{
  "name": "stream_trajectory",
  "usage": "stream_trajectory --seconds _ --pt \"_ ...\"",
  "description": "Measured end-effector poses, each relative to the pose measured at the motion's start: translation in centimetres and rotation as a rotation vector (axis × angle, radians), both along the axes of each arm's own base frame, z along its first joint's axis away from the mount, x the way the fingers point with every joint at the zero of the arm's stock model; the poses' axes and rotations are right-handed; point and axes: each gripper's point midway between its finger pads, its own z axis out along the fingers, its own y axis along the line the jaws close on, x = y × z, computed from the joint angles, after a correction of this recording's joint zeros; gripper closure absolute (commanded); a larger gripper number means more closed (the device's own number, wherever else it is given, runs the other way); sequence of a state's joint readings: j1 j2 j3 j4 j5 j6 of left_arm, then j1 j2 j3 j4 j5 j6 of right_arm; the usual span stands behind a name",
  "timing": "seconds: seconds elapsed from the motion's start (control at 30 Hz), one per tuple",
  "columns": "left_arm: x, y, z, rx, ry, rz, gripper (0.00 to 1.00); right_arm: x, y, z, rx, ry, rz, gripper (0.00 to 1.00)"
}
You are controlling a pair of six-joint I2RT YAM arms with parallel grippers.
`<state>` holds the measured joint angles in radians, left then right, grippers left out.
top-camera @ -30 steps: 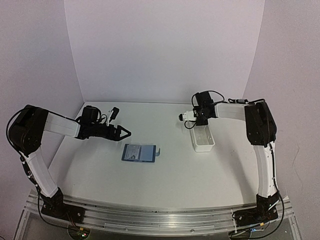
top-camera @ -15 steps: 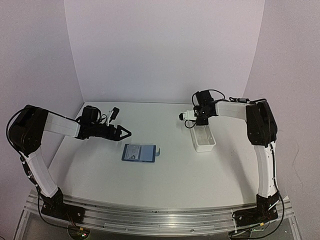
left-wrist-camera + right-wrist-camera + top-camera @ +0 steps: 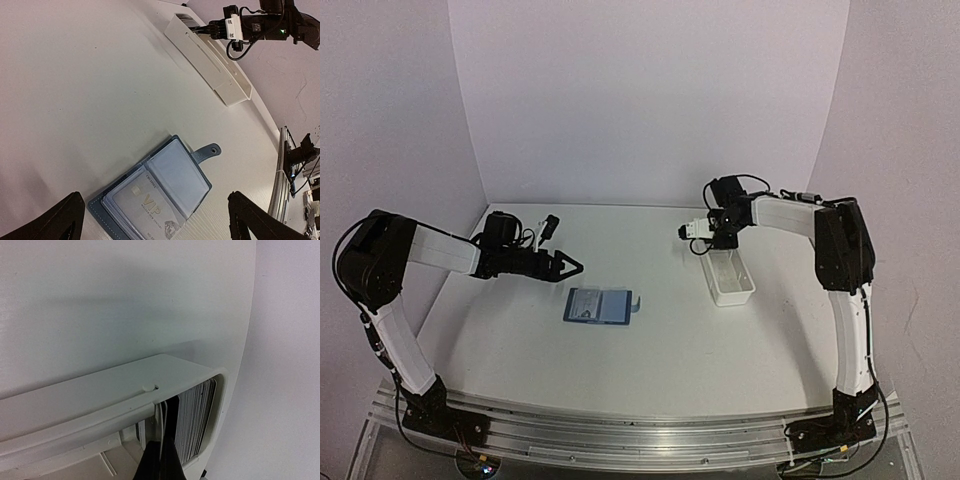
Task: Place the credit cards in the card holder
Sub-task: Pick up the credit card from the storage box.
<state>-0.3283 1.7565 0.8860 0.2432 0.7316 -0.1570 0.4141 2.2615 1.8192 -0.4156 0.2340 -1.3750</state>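
Observation:
The card holder [image 3: 598,307] lies open on the table, dark blue with pale pocket pages; a VIP card [image 3: 150,207] shows in its left page. My left gripper [image 3: 577,265] hovers open just up and left of it, its fingers [image 3: 67,220] spread either side of the card holder [image 3: 172,182] in the wrist view. My right gripper [image 3: 719,247] reaches down into the far end of the white tray [image 3: 732,288]. Its jaws [image 3: 161,452] are shut on the thin edge of one credit card [image 3: 162,422], beside a stack of upright credit cards [image 3: 197,412].
The long white tray [image 3: 95,390] stands right of centre, with the stack filling its far end. White walls close the back and both sides. The right wrist's camera and cable [image 3: 235,32] hang over the tray [image 3: 210,67].
My right gripper has closed its last bit onto a card in the tray, and the tray has shifted slightly right. The left arm and the card holder have not moved.

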Motion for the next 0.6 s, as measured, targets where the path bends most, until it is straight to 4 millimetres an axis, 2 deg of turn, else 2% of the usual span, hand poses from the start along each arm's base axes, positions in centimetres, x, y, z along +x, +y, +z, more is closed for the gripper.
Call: stream_trajectory --seconds 0.6 --pt "-0.1 -0.1 0.1 -0.004 0.002 -0.007 0.01 -0.7 0.0 1.2 0.007 0.022 -0.001 1.00"
